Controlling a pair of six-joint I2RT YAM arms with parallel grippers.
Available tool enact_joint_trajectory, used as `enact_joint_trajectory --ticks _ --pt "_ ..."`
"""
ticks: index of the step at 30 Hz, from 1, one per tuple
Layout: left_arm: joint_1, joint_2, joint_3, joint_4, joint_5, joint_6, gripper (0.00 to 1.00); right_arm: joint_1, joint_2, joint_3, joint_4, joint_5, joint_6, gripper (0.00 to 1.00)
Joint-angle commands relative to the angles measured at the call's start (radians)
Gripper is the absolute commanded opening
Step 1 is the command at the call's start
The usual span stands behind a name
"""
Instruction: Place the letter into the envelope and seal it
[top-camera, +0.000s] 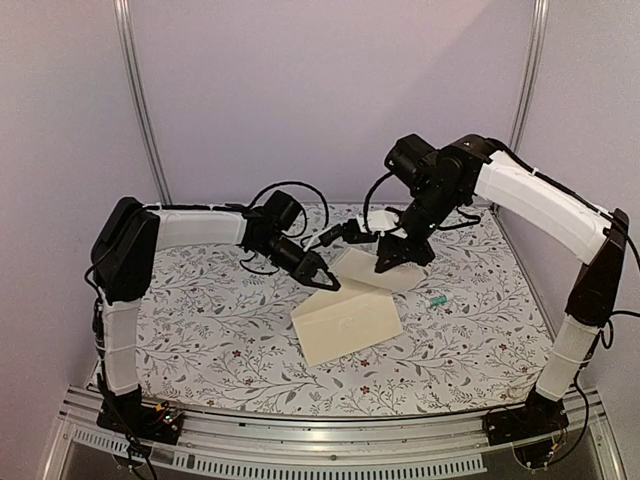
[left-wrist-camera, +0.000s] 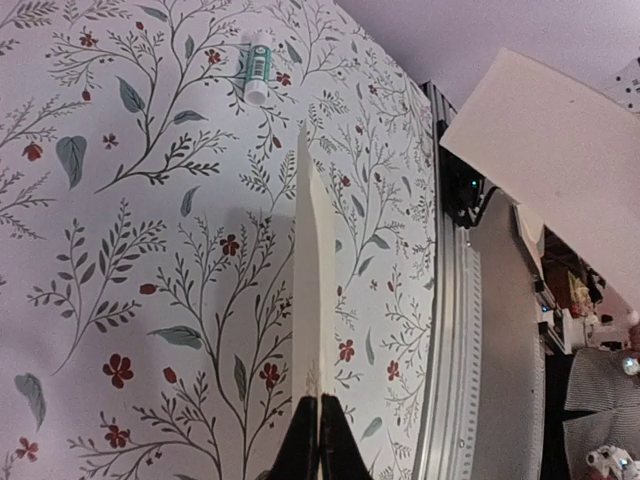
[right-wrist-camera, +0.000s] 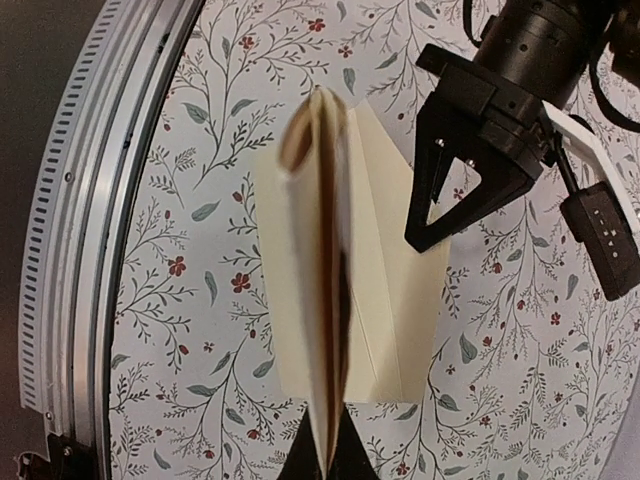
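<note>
The cream envelope (top-camera: 345, 322) lies mid-table. My left gripper (top-camera: 328, 283) is shut on its far edge, which appears edge-on as a thin cream sheet (left-wrist-camera: 308, 270) between the closed left fingers (left-wrist-camera: 320, 400). My right gripper (top-camera: 392, 262) is shut on the folded letter (top-camera: 360, 266) and holds it just beyond the envelope's far edge. In the right wrist view the letter (right-wrist-camera: 320, 250) stands edge-on, tan inside its folds, clamped between that gripper's jaws (right-wrist-camera: 335, 450). Under it are the envelope (right-wrist-camera: 400, 300) and the left gripper (right-wrist-camera: 425, 235). The letter's pale back (left-wrist-camera: 560, 160) fills the upper right of the left wrist view.
A small white and green glue stick (top-camera: 437, 300) lies on the floral tablecloth to the right of the envelope; it also shows in the left wrist view (left-wrist-camera: 258, 62). The metal rail (top-camera: 330, 440) runs along the table's near edge.
</note>
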Motion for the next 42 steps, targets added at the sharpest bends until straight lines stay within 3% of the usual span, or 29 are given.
enact_joint_trajectory --ticks 1,16,42 --pt "-0.034 0.039 0.018 -0.015 0.041 -0.001 0.0 0.063 0.059 0.056 -0.098 0.139 -0.07 0.0" --pt "-0.073 0.118 0.11 0.033 0.103 -0.061 0.0 0.112 0.207 0.133 -0.099 0.171 -0.073 0.0" --pt "-0.082 0.14 0.129 0.035 0.174 -0.088 0.0 0.114 0.25 0.137 -0.082 0.146 -0.102 0.0"
